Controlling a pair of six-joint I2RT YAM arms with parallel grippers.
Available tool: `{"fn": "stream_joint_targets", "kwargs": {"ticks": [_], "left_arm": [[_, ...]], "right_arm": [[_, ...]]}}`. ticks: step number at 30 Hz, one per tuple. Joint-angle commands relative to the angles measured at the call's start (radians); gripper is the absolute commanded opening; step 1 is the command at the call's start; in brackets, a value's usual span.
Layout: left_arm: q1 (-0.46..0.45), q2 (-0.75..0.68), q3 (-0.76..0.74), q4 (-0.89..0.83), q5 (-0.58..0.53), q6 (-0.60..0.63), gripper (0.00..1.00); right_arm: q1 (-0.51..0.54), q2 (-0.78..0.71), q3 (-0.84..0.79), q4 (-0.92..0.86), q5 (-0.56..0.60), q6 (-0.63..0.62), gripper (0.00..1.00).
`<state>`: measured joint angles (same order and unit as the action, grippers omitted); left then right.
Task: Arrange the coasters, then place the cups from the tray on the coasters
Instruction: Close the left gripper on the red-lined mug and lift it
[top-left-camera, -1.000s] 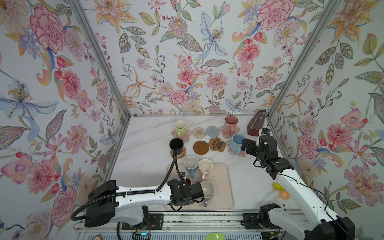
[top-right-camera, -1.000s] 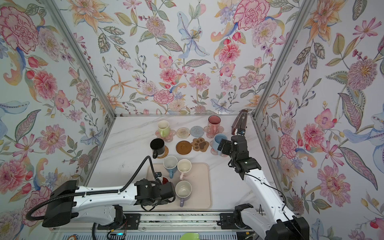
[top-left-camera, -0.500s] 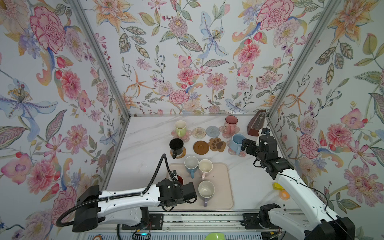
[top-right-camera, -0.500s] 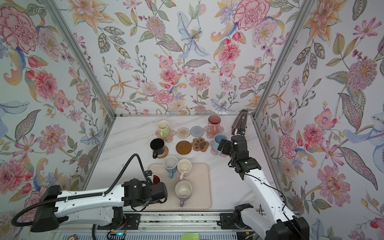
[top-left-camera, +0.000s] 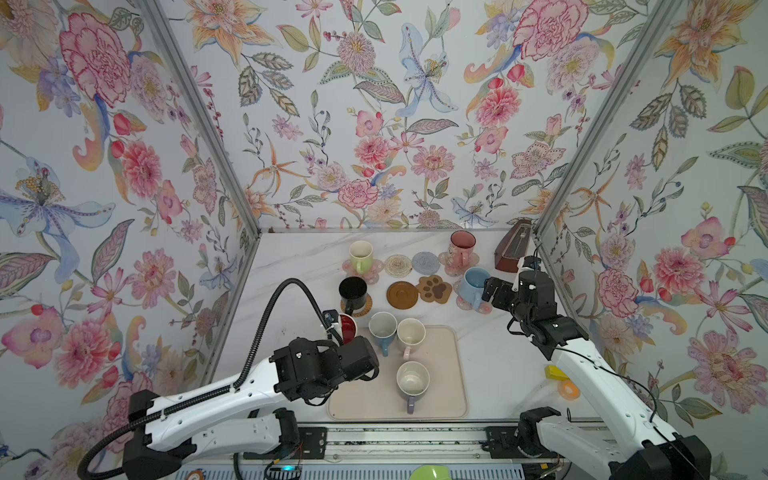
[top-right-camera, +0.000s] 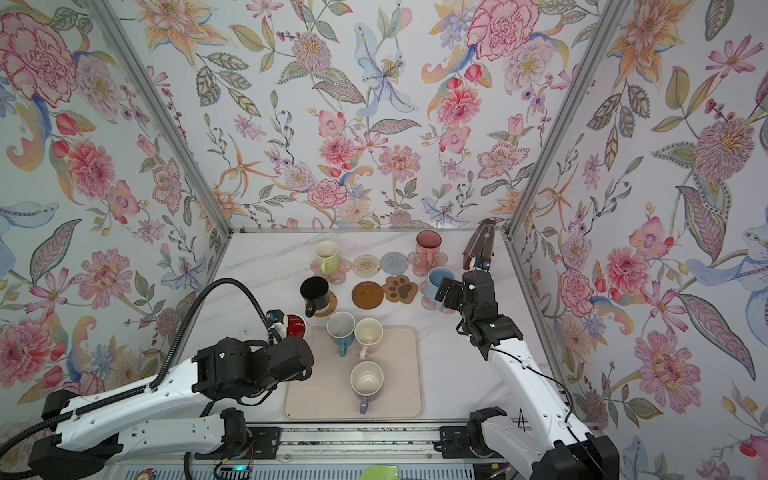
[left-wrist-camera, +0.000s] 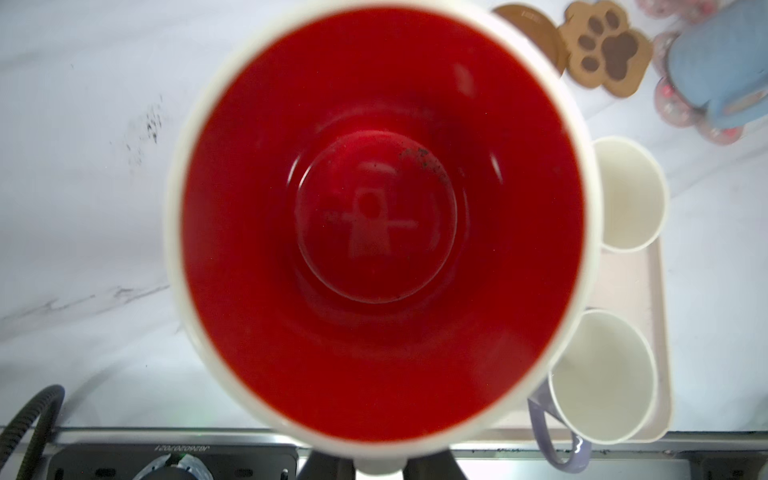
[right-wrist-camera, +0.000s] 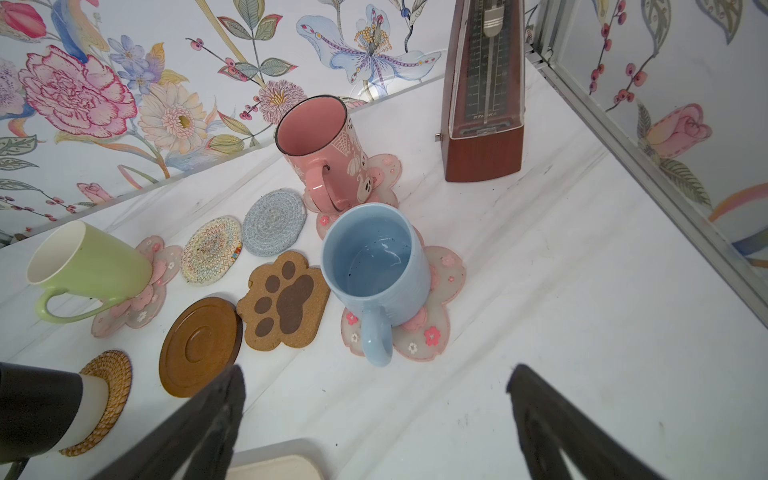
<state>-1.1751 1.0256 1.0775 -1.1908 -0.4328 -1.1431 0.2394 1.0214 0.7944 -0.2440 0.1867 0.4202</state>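
Table (top-left-camera: 291, 266): white marble, floral walls (top-left-camera: 374, 124).
Left gripper (top-left-camera: 337, 329): gripped red mug (left-wrist-camera: 382, 224).
Right gripper (right-wrist-camera: 376, 374): gaped empty by light-blue mug (right-wrist-camera: 374, 266).

Two arms with white links and black joints: left arm (top-left-camera: 216, 399), right arm (top-left-camera: 598, 378). Thick ribbed black cable (top-left-camera: 262, 322) loops off the left. Black fingers (right-wrist-camera: 199, 419).
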Motion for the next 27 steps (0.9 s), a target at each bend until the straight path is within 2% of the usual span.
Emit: {"fn": "stream_joint_targets", "kwargs": {"ticks": [1,4,7,12,19,24,27], "left_arm": [[0.054,0.027,0.108,0.023,-0.111,0.214,0.0],[0.126,0.076,0.181,0.114,-0.092,0.371,0.0],[0.214,0.14,0.24,0.245,-0.028,0.528,0.0],[0.323,0.332,0.394,0.39,0.084,0.72,0.0],[0.447,0.612,0.582,0.483,0.231,0.855,0.0],[0.527,0.777,0.696,0.503,0.345,0.896,0.0],[0.55,0.859,0.754,0.506,0.368,0.911,0.0]], "right_arm": [[-0.008,-0.022,0.016,-0.022,0.001,0.009,0.99],[-0.007,-0.025,0.023,-0.032,0.002,0.007,0.99],[-0.007,-0.03,0.024,-0.039,0.002,0.007,0.99],[-0.008,-0.041,0.024,-0.061,0.006,0.009,0.99],[-0.009,-0.062,0.022,-0.087,0.009,0.017,0.99],[-0.009,-0.073,0.026,-0.11,0.0,0.031,0.99],[-0.009,-0.08,0.026,-0.125,0.004,0.034,0.99]]}}
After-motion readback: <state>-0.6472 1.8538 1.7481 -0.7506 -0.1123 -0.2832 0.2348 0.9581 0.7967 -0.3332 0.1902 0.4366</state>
